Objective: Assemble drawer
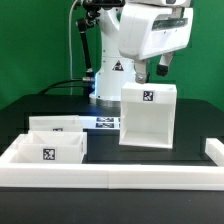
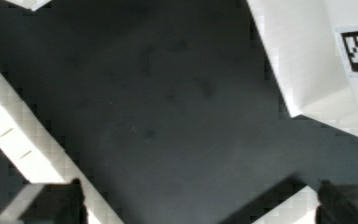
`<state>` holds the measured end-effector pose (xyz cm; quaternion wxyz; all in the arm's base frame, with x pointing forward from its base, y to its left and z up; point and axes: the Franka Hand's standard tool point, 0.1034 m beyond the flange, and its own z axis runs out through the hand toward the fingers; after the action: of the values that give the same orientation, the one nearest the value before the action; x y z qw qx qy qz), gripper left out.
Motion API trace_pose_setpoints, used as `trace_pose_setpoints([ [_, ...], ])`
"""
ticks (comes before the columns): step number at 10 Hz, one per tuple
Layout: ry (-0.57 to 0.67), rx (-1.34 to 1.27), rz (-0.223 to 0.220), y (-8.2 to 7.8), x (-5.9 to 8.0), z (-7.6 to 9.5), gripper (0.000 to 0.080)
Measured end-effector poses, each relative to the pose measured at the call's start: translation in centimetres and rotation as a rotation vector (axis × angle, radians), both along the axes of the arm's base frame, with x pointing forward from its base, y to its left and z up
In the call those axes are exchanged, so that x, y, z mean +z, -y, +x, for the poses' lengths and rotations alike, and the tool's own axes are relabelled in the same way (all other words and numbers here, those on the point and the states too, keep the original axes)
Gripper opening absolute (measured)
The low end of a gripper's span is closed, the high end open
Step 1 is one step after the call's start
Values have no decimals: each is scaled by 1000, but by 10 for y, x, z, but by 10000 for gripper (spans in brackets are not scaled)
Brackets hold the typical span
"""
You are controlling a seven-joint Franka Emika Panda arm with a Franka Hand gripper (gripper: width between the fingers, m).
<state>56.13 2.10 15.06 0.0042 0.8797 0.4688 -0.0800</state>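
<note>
The tall boxy white shell (image 1: 148,116) stands upright on the black table, right of centre, with a square tag on its upper front. Two small open-topped white trays (image 1: 56,126) (image 1: 45,150) sit at the exterior view's left, the nearer one showing a tag. My gripper (image 1: 153,72) hangs just above and in front of the shell's top edge. In the wrist view the gripper (image 2: 194,200) is open with bare table and bits of white parts between its dark fingertips (image 2: 44,198). The shell's tagged wall (image 2: 318,60) fills one corner of that view.
A long low white rail (image 1: 110,172) edges the table's front and turns up at both ends. The marker board (image 1: 103,123) lies flat between the trays and the shell. A white sloping edge (image 2: 19,140) crosses the wrist view; I cannot tell which part it is.
</note>
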Motion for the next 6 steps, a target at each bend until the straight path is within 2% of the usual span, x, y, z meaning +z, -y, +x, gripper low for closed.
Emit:
trace_pose_setpoints([
  [5, -1, -3, 1, 0, -1, 0, 650],
  [6, 14, -113, -12, 4, 2, -6, 650],
])
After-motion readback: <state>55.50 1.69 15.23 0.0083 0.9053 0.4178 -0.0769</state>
